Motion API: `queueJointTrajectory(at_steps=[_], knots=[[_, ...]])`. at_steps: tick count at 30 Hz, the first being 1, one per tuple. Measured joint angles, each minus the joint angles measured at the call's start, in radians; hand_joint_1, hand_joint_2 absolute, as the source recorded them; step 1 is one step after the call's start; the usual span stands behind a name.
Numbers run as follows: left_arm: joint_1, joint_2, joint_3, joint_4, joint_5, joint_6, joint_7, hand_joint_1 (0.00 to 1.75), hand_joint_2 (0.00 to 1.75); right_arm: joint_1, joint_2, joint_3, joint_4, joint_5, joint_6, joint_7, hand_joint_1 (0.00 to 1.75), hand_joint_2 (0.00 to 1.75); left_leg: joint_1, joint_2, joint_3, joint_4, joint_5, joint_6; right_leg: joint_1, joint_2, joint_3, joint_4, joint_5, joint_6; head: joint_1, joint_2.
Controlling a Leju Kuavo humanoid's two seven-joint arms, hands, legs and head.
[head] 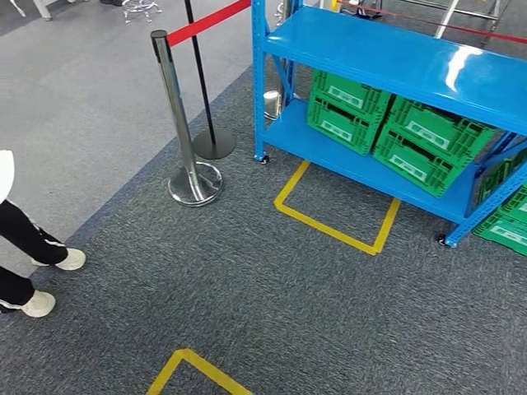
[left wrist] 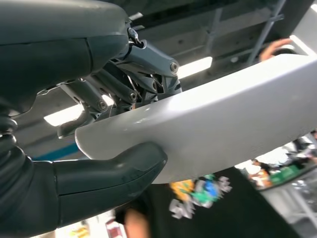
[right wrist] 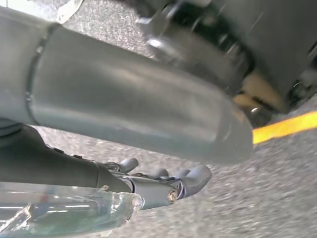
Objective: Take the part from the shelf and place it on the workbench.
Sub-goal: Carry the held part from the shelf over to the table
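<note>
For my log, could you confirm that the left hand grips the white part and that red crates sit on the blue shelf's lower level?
The crate colour is wrong: the head view shows green crates on the blue shelf. The left hand does grip the white part.

Chrome stanchion [head: 186, 132] with red belt [head: 208, 22]; green crates [head: 398, 132]; perhaps a person's shoes [head: 53, 280].

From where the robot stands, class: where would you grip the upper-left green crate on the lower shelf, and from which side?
Probably by the slotted wall of the green crate, from the open front of the blue shelf: that wall tilts toward the aisle, and the top board blocks reaching from above.
</note>
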Motion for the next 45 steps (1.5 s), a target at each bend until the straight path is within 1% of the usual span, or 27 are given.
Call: queueJointTrajectory(at_steps=[2,3,4,6,8,10,13,15,17,19,20,22,24,26,28,29,30,32,34,35,36,37,39,40,41,43,45], knots=[[-0.004,0.001,-0.001,0.0,0.001,-0.001,0.0,1.75,1.75,0.004,0.002,0.0,0.0,0.001,0.0,-0.001,0.0,0.0,-0.003,0.066,-0.054,0.123,-0.076,-0.01,-0.001,-0.029,-0.002,-0.004,0.003,0.0,-0.004,0.0],[-0.004,0.001,-0.003,0.0,0.001,-0.002,0.0,1.75,1.75,0.008,0.003,0.0,0.0,0.001,0.0,0.0,0.0,0.0,-0.001,0.078,-0.076,0.178,-0.1,-0.015,-0.001,-0.045,-0.004,-0.003,0.003,0.001,-0.004,0.0],[-0.004,0.0,-0.004,0.0,0.002,-0.003,0.0,1.75,1.75,0.01,0.003,0.0,0.001,0.001,0.0,0.0,0.0,0.0,0.001,0.084,-0.084,0.204,-0.105,-0.019,0.0,-0.06,-0.006,-0.001,0.002,0.001,-0.004,0.0],[-0.006,0.0,-0.006,0.0,0.004,-0.006,0.0,1.75,1.75,0.012,0.005,-0.003,0.001,0.003,0.001,0.001,0.0,0.0,0.003,0.094,-0.046,0.152,-0.067,-0.026,-0.001,-0.09,-0.011,0.004,-0.001,0.004,-0.004,0.0],[-0.008,0.0,-0.006,0.0,0.005,-0.008,0.0,1.75,1.75,0.01,0.007,-0.007,0.001,0.007,0.002,0.002,0.0,0.0,0.004,0.128,0.031,0.026,-0.017,-0.029,0.0,-0.114,-0.017,0.014,-0.007,0.011,-0.005,0.0],[-0.009,0.0,-0.007,-0.001,0.006,-0.01,0.001,1.75,1.75,0.01,0.006,-0.012,0.001,0.011,0.004,0.005,0.0,0.0,0.003,0.149,0.071,-0.044,0.0,-0.014,0.006,-0.135,-0.022,0.027,-0.018,0.018,-0.003,0.0],[-0.008,-0.001,-0.008,-0.002,0.006,-0.01,0.002,1.75,1.75,0.01,0.006,-0.018,0.002,0.017,0.004,0.01,0.0,0.0,0.002,0.121,0.068,-0.049,0.002,0.017,0.008,-0.154,-0.02,0.037,-0.028,0.025,0.002,0.0],[-0.009,-0.002,-0.008,-0.002,0.006,-0.01,0.002,1.75,1.75,0.009,0.006,-0.022,0.001,0.023,0.006,0.013,0.0,0.0,0.006,0.102,0.063,-0.05,0.008,0.028,0.0,-0.108,-0.037,0.085,-0.064,0.038,0.004,0.0],[-0.01,-0.002,-0.009,-0.002,0.005,-0.01,0.002,1.75,1.75,0.011,0.007,-0.024,0.001,0.027,0.007,0.015,0.0,0.0,0.009,0.082,0.053,-0.05,0.015,0.037,-0.01,-0.046,-0.093,0.21,-0.136,0.051,0.005,0.0],[-0.011,-0.002,-0.01,-0.002,0.005,-0.011,0.002,1.75,1.75,0.016,0.008,-0.024,0.001,0.028,0.007,0.016,0.0,0.0,0.009,0.058,0.044,-0.05,0.02,0.04,-0.017,-0.03,-0.146,0.326,-0.179,0.055,0.005,0.0],[-0.011,-0.002,-0.011,-0.002,0.005,-0.011,0.002,1.75,1.75,0.017,0.008,-0.024,0.001,0.028,0.007,0.016,0.0,0.0,0.009,0.044,0.041,-0.05,0.023,0.039,-0.019,-0.028,-0.15,0.334,-0.172,0.054,0.005,0.0],[-0.011,-0.003,-0.014,-0.002,0.005,-0.011,0.002,1.75,1.75,0.017,0.008,-0.024,0.001,0.028,0.008,0.016,0.0,0.0,0.01,0.016,0.039,-0.05,0.027,0.036,-0.022,-0.011,-0.101,0.236,-0.107,0.049,0.005,0.0],[-0.013,-0.002,-0.016,-0.002,0.005,-0.011,0.002,1.75,1.75,0.017,0.009,-0.025,0.001,0.029,0.008,0.016,0.0,0.0,0.013,-0.01,0.035,-0.049,0.033,0.028,-0.025,0.049,-0.034,0.096,-0.05,0.044,0.005,0.0],[-0.013,-0.001,-0.017,-0.002,0.005,-0.011,0.002,1.75,1.75,0.017,0.008,-0.026,0.001,0.029,0.008,0.016,0.0,0.0,0.019,-0.037,0.025,-0.051,0.043,0.014,-0.023,0.081,-0.005,0.039,-0.036,0.043,0.004,0.0],[-0.011,0.0,-0.018,-0.002,0.005,-0.012,0.002,1.75,1.75,0.016,0.008,-0.028,0.001,0.029,0.007,0.017,0.0,0.0,0.025,-0.06,0.016,-0.056,0.054,-0.001,-0.021,0.053,-0.001,0.032,-0.028,0.038,0.004,0.0],[-0.01,0.0,-0.018,-0.002,0.005,-0.012,0.002,1.75,1.75,0.016,0.008,-0.029,0.001,0.029,0.008,0.017,0.0,0.0,0.025,-0.046,0.01,-0.051,0.05,-0.005,-0.021,0.038,-0.001,0.026,-0.021,0.033,0.004,0.0],[-0.011,0.0,-0.018,-0.002,0.005,-0.012,0.002,1.75,1.75,0.016,0.009,-0.03,0.001,0.029,0.008,0.017,0.0,0.0,0.022,-0.018,-0.003,-0.029,0.033,-0.008,-0.021,0.021,0.0,0.019,-0.015,0.027,0.002,0.0],[-0.014,0.0,-0.019,-0.002,0.005,-0.012,0.002,1.75,1.75,0.018,0.009,-0.032,0.001,0.03,0.008,0.017,0.0,0.0,0.015,0.055,-0.053,0.08,-0.035,-0.011,-0.019,-0.012,-0.004,0.012,-0.009,0.02,0.0,0.0],[-0.012,0.0,-0.022,-0.002,0.003,-0.012,0.002,1.75,1.75,0.021,0.009,-0.032,0.001,0.03,0.009,0.02,0.0,0.0,0.015,0.081,-0.102,0.203,-0.092,-0.016,-0.015,-0.045,-0.011,0.012,-0.007,0.017,-0.001,0.0],[-0.01,-0.002,-0.023,-0.002,0.001,-0.012,0.002,1.75,1.75,0.023,0.009,-0.032,0.001,0.031,0.011,0.022,0.0,0.0,0.015,0.084,-0.105,0.224,-0.095,-0.017,-0.013,-0.062,-0.014,0.013,-0.006,0.016,-0.001,0.0],[-0.007,-0.004,-0.024,-0.002,0.0,-0.011,0.003,1.75,1.75,0.024,0.009,-0.032,0.001,0.031,0.013,0.023,0.0,0.0,0.015,0.086,-0.087,0.204,-0.08,-0.018,-0.013,-0.078,-0.016,0.013,-0.006,0.016,-0.001,0.0],[-0.004,-0.006,-0.024,-0.002,-0.001,-0.009,0.003,1.75,1.75,0.024,0.009,-0.032,0.001,0.032,0.015,0.025,0.0,0.0,0.014,0.095,-0.048,0.146,-0.053,-0.018,-0.012,-0.093,-0.016,0.014,-0.006,0.017,-0.001,0.0],[0.001,-0.008,-0.023,-0.002,-0.002,-0.004,0.004,1.75,1.75,0.022,0.009,-0.033,0.001,0.035,0.019,0.029,0.0,0.0,0.01,0.136,0.04,0.002,-0.007,-0.014,-0.008,-0.121,-0.017,0.019,-0.01,0.022,-0.001,0.0],[0.003,-0.008,-0.022,-0.002,-0.003,-0.001,0.004,1.75,1.75,0.022,0.009,-0.033,0.001,0.036,0.022,0.031,0.0,0.0,0.007,0.15,0.066,-0.043,0.003,-0.007,-0.006,-0.133,-0.017,0.022,-0.012,0.026,-0.001,0.0],[0.004,-0.01,-0.022,-0.002,-0.005,0.003,0.004,1.75,1.75,0.021,0.009,-0.034,0.001,0.036,0.024,0.033,0.0,0.0,0.004,0.153,0.075,-0.064,0.005,0.0,-0.003,-0.144,-0.017,0.024,-0.014,0.029,0.0,0.0],[0.009,-0.014,-0.023,-0.002,-0.01,0.012,0.004,1.75,1.75,0.019,0.011,-0.038,0.002,0.037,0.031,0.034,0.0,0.0,0.003,0.129,0.071,-0.067,0.01,0.017,-0.002,-0.162,-0.016,0.025,-0.018,0.034,0.0,0.0],[0.011,-0.017,-0.022,-0.002,-0.012,0.018,0.004,1.75,1.75,0.018,0.013,-0.044,0.002,0.036,0.037,0.034,0.0,0.0,0.006,0.108,0.067,-0.07,0.015,0.028,-0.007,-0.123,-0.028,0.053,-0.041,0.047,0.0,0.0]])
